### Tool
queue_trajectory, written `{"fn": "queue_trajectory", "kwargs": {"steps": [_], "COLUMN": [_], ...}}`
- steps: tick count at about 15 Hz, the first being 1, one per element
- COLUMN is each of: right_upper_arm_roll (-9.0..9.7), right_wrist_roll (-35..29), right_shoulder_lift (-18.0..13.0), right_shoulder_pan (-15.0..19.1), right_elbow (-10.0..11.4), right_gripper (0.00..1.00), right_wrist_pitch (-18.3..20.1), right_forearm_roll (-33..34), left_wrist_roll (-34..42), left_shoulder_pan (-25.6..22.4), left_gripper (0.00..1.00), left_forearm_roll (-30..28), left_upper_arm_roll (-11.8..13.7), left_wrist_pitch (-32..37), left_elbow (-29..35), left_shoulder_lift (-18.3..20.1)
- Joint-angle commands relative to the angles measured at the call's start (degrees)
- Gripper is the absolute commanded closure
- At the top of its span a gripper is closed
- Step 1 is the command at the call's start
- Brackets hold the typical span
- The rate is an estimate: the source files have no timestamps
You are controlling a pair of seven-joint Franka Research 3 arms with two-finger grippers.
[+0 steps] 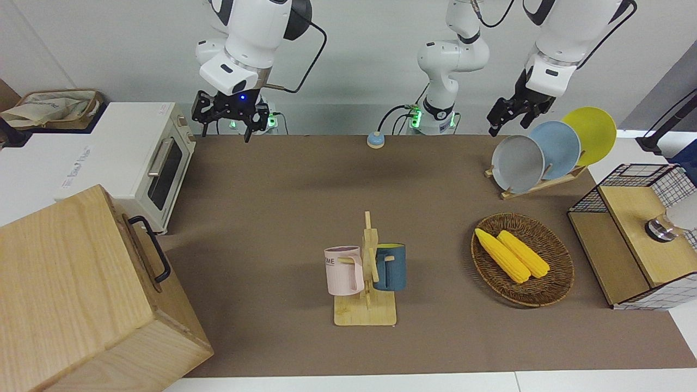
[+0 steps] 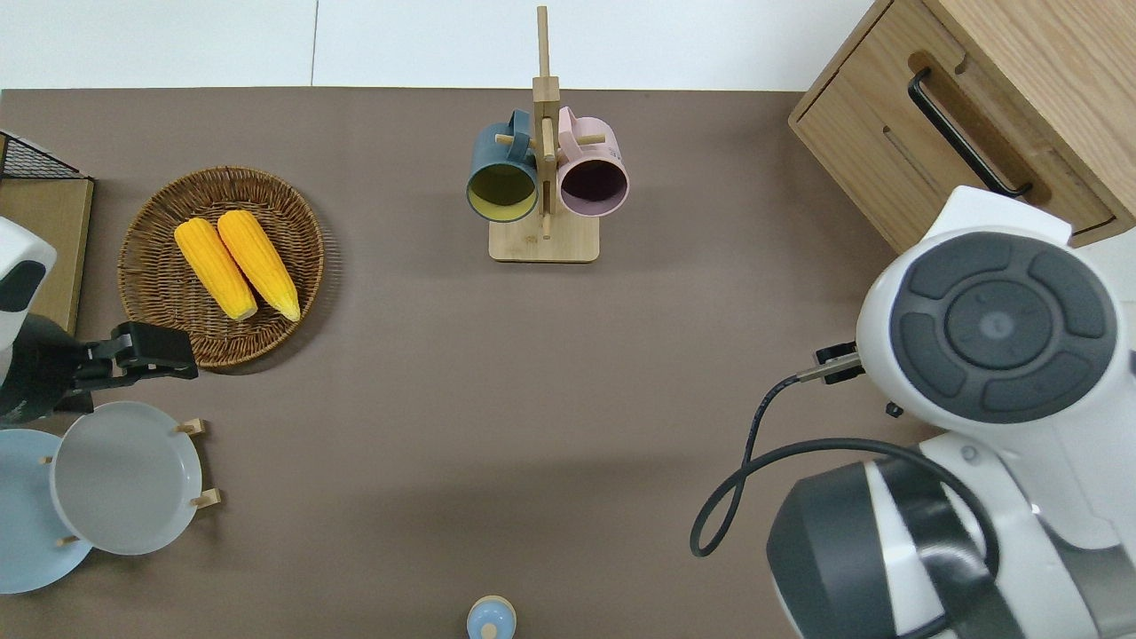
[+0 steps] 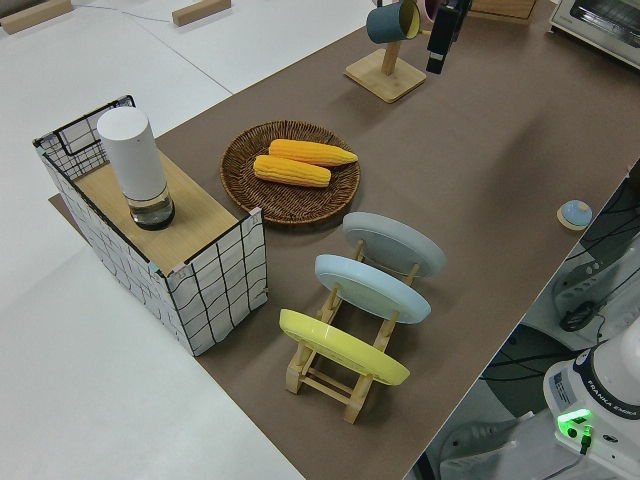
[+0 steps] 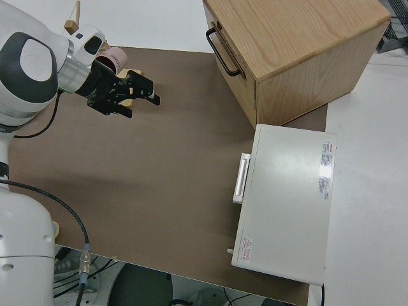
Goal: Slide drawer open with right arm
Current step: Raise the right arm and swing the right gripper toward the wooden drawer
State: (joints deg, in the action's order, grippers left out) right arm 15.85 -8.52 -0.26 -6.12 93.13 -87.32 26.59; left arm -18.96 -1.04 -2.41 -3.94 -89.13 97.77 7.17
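**Reaching out over the brown desk, drawer shut**

Scanning the front view from its left edge, we first meet the pale oak cabinet (image 1: pixel 81 294) at the right arm's end of the desk (image 1: pixel 305 179), at its edge farthest from the robots. The drawer (image 1: pixel 142 256) sits flush in it, closed, its black bar handle (image 1: pixel 151 247) untouched. Nearer to the robots, just beside the cabinet, stands the white toaster oven (image 1: pixel 139 163). Next we see the right pincer (image 1: pixel 231 121), blue light glowing, its fingers spread wide and holding nothing; it hangs in the air well apart from the handle. Mid-desk stands the mug rack (image 1: pixel 367 272) with a pink and a blue mug. Then comes the wicker basket (image 1: pixel 544 291) with two corn cobs, and the plate rack (image 1: pixel 539 185). The left arm is parked; its pincer (image 1: pixel 509 115) stands wide open and empty.
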Motion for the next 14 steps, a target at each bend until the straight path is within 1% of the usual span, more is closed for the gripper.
{"fn": "queue_trajectory", "kwargs": {"steps": [1, 4, 8, 10, 12, 13, 14], "right_upper_arm_roll": [1.81, 3.05, 5.07, 5.33, 5.42, 5.42, 5.42], "right_wrist_roll": [-0.89, -1.85, -1.94, -2.03, -3.16, -4.30, -4.75], "right_shoulder_lift": [-0.18, 0.34, 1.49, 2.10, 2.98, 3.59, 4.12], "right_shoulder_pan": [0.06, -0.73, -0.91, -2.13, -3.71, -4.16, -4.51], "right_elbow": [1.88, 3.02, 4.25, 5.74, 8.20, 8.82, 9.00], "right_gripper": [0.015, 0.017, 0.019, 0.019, 0.019, 0.019, 0.019], "right_wrist_pitch": [-1.62, -2.15, -2.23, -2.58, -3.03, -3.03, -3.03], "right_forearm_roll": [5.57, 10.57, 18.13, 23.04, 28.67, 30.70, 32.28], "left_wrist_roll": [0.51, 0.51, 0.51, 0.51, 0.51, 0.51, 0.51], "left_shoulder_pan": [0.07, 0.07, 0.07, 0.07, 0.07, 0.07, 0.07], "left_gripper": [0.01, 0.01, 0.01, 0.01, 0.01, 0.01, 0.01], "left_forearm_roll": [-0.05, -0.05, -0.05, -0.05, -0.05, -0.05, -0.05], "left_upper_arm_roll": [0.25, 0.25, 0.25, 0.25, 0.25, 0.25, 0.25], "left_wrist_pitch": [0.97, 0.89, 0.89, 0.89, 0.89, 0.97, 0.89], "left_elbow": [-0.21, -0.21, -0.21, -0.21, -0.21, -0.21, -0.21], "left_shoulder_lift": [0.48, 0.48, 0.48, 0.48, 0.48, 0.48, 0.48]}}
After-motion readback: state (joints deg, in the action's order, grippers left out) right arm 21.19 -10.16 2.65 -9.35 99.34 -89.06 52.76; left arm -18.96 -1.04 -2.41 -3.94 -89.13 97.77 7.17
